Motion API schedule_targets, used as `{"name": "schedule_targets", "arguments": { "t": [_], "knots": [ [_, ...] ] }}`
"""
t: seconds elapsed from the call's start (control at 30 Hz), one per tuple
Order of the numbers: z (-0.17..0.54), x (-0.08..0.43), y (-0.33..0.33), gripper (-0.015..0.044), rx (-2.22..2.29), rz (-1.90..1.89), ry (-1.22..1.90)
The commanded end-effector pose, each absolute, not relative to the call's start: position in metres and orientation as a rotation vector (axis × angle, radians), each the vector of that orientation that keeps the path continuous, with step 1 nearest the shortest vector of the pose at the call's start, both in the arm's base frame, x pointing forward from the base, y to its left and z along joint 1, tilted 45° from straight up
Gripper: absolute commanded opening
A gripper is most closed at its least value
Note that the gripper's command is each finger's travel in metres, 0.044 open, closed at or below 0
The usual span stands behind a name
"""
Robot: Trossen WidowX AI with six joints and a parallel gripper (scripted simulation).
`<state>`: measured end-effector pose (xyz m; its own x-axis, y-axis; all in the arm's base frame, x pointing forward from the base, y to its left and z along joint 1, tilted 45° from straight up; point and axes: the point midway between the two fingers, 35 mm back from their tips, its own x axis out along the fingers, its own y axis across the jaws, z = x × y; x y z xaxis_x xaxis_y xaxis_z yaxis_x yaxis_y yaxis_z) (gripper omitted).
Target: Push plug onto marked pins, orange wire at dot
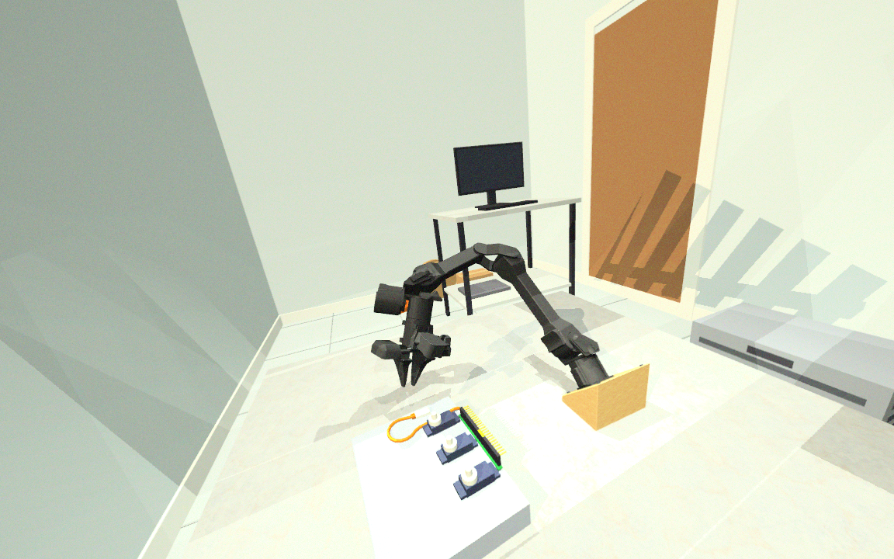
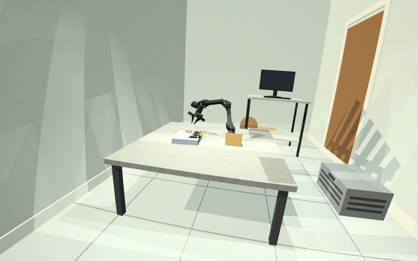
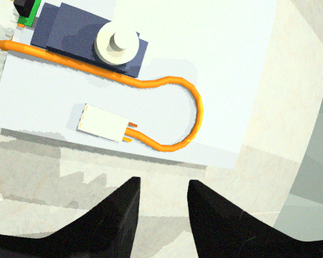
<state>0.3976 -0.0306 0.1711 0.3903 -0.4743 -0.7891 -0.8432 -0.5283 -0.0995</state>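
My gripper [image 1: 408, 384] [image 2: 193, 123] [image 3: 164, 186] is open and empty, pointing down above the table beyond the far end of the white holder [image 1: 394, 486] [image 2: 184, 141] [image 3: 227, 107]. The cream plug [image 3: 102, 123] lies flat on the holder, ahead and left of the fingertips in the wrist view. Its lead [image 1: 389, 431] [image 3: 200, 111] leaves the plug on the right and loops back along the servo [image 1: 441, 422] [image 3: 75, 32]. The pin row [image 1: 493, 434] sticks out from a black header on the holder's edge. The dot is too small to make out.
Two more servos [image 1: 457, 447] [image 1: 476, 479] with white round tops stand on the holder. A tan angled block [image 1: 622, 396] [image 2: 233, 139] stands by the arm's base on the table [image 2: 184, 158]. A desk with a monitor [image 1: 489, 168] [image 2: 277, 80] stands behind.
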Motion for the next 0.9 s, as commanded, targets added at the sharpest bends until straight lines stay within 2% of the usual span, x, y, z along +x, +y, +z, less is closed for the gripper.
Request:
{"name": "schedule_targets", "arguments": {
  "t": [0.0,0.87],
  "knots": [
    [0.165,0.399,-0.032,0.0115,-2.244,1.125,1.153],
    [0.14,0.399,-0.038,0.0115,-2.557,2.127,1.105]
  ]
}}
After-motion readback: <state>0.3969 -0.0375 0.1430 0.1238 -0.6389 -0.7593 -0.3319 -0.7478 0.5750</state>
